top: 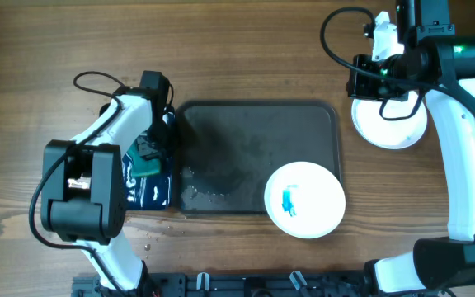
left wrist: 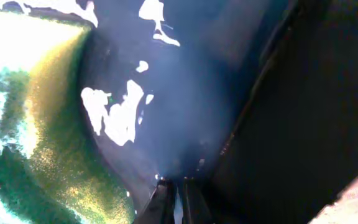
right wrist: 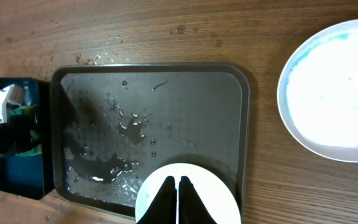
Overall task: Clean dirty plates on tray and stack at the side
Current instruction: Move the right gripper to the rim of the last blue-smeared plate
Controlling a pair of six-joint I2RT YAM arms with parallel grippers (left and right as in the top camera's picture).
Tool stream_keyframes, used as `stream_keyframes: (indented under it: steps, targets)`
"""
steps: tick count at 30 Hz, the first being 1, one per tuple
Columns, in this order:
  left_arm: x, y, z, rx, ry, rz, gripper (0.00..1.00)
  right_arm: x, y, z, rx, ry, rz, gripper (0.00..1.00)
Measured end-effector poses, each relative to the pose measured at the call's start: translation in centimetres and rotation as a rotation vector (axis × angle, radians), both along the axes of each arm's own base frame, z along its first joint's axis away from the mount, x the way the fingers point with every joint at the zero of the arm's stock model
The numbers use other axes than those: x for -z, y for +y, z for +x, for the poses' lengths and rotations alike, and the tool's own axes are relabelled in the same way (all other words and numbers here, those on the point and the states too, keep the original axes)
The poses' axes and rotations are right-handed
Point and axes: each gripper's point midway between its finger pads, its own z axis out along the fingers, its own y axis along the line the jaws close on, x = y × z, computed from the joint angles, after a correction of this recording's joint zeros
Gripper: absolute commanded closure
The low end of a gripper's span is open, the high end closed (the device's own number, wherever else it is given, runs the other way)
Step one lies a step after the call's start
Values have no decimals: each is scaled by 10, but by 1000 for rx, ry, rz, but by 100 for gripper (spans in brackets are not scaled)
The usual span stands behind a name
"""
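Note:
The dark grey tray [top: 246,132] [right wrist: 166,99] lies mid-table, wet with droplets. One white plate [top: 305,200] with a blue smear rests on its front right corner, overhanging the rim; the right wrist view shows its edge [right wrist: 213,193]. Another white plate [top: 390,124] [right wrist: 331,93] sits on the table right of the tray, faintly blue near its rim. My right gripper [top: 379,87] [right wrist: 178,185] is shut and empty, raised above that side plate. My left gripper [top: 151,150] [left wrist: 178,198] is shut, low over the small blue tray, with the green sponge [left wrist: 42,143] just to its left.
The narrow dark-blue tray [top: 151,194] [right wrist: 14,149] with the green sponge [top: 147,169] sits against the big tray's left side, holding water. Droplets dot the wood in front of it. Bare wooden table [top: 246,49] surrounds everything.

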Motion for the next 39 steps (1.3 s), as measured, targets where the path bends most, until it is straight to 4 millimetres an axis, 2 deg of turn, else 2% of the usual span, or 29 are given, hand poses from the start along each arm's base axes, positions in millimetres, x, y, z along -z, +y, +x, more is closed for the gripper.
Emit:
stream_keyframes:
  steps: [4,9,12,14,15,21,23,24,26,27,28,30,31,34,38,39]
  targets:
    - [0,-7,1,16,-6,-9,96,0,0,0,-3,-1,-1,95]
    - [0,-36,1,95,-30,-29,96,0,0,0,-3,0,-1,95]
    - [0,-44,0,109,-34,-35,95,0,0,-1,-3,3,-2,92]
    - [0,-44,0,90,-33,-41,84,1,0,-3,-4,10,-2,92]
    - [0,-42,1,67,-30,-52,74,2,0,-4,-6,15,-4,91]
    - [-6,-22,0,-38,11,-96,66,2,0,-6,-8,24,-5,82]
    - [-18,-20,3,-46,1,-99,56,2,0,-6,-9,22,-6,81]
    - [-31,-21,7,-45,-31,-104,55,2,0,-5,-10,21,-6,79]
    - [-60,-22,14,-47,-97,-116,55,2,0,-5,-10,19,-6,76]
    - [-82,-22,15,-45,-146,-124,54,2,0,-5,-10,20,-6,75]
    - [-100,-22,14,-43,-187,-131,52,3,-2,-6,-6,24,-11,80]
    - [-117,-21,9,-42,-216,-136,50,12,-11,-15,45,82,-55,86]
    - [-124,-21,7,-41,-231,-138,50,23,-17,-29,73,154,-81,87]
    - [-135,-19,6,-46,-265,-144,50,56,-27,-68,161,365,-125,78]
    - [-136,-14,7,-61,-269,-141,46,102,-34,-108,252,574,-170,72]
    - [-136,-14,7,-61,-268,-142,46,111,-35,-117,263,614,-179,66]
